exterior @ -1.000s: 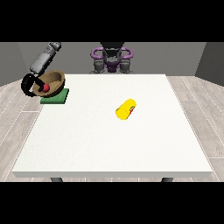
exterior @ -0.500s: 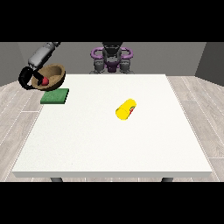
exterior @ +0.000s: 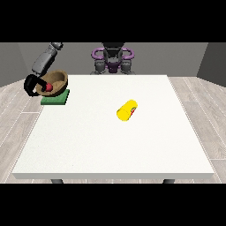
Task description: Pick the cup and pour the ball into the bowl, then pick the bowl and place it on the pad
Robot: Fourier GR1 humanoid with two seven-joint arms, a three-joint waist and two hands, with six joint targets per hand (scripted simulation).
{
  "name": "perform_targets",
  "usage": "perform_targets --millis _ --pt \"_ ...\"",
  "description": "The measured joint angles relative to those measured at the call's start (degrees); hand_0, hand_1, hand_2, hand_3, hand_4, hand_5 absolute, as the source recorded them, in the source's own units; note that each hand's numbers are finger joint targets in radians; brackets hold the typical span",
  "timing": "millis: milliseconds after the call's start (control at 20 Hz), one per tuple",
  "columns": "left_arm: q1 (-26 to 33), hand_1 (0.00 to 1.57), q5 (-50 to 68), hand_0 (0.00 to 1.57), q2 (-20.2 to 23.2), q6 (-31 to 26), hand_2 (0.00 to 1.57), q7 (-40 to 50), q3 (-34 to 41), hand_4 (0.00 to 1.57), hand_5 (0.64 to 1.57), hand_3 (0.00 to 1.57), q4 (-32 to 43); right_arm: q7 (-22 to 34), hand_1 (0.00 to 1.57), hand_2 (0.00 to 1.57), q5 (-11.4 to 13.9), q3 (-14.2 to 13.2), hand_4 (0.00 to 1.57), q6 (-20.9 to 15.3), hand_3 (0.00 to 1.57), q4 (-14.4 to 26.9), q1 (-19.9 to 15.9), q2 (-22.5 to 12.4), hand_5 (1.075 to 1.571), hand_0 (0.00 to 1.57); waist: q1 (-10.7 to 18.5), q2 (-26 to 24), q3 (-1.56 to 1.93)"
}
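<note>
At the view's left, a black hand (exterior: 32, 84) is curled round the rim of a brown bowl (exterior: 56, 81), holding it tilted toward the camera at the table's far-left corner. A red ball (exterior: 47, 87) sits inside the bowl, near the fingers. The bowl is over the far-left part of a green pad (exterior: 56, 98); whether its underside touches the pad cannot be told. The pad lies flat on the white table (exterior: 110, 145), jutting slightly over the left edge. Right of centre, well apart from the bowl, a yellow cup (exterior: 127, 110) lies on its side on the table, its mouth toward the camera and left. The robot's torso (exterior: 112, 59) stands behind the far edge. The hand at the view's right does not show.
</note>
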Motion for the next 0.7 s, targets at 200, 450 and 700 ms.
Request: perform_targets --millis 200,450,700 --pt "0.0 0.0 1.0 0.0 0.8 0.3 0.0 0.7 0.8 0.0 1.516 0.0 -1.5 0.5 0.85 0.8 -0.9 -2.6 0.0 -3.3 1.1 2.2 -0.5 -3.4 1.54 0.85 0.3 1.6 0.01" --pt "0.6 0.0 1.8 0.0 1.2 1.1 0.0 1.0 1.4 0.0 1.514 0.0 -3.2 1.3 0.68 0.56 -2.1 -4.3 0.0 -3.6 0.95 3.8 -1.9 -5.6 1.531 0.68 0.4 2.7 0.01" --pt "1.1 0.0 2.6 0.0 1.2 0.9 0.0 1.6 1.2 0.0 1.515 0.0 -3.8 3.2 0.27 0.37 -2.6 -4.7 0.0 -3.0 0.47 4.2 -4.0 -7.4 1.482 0.27 0.6 2.2 0.0"
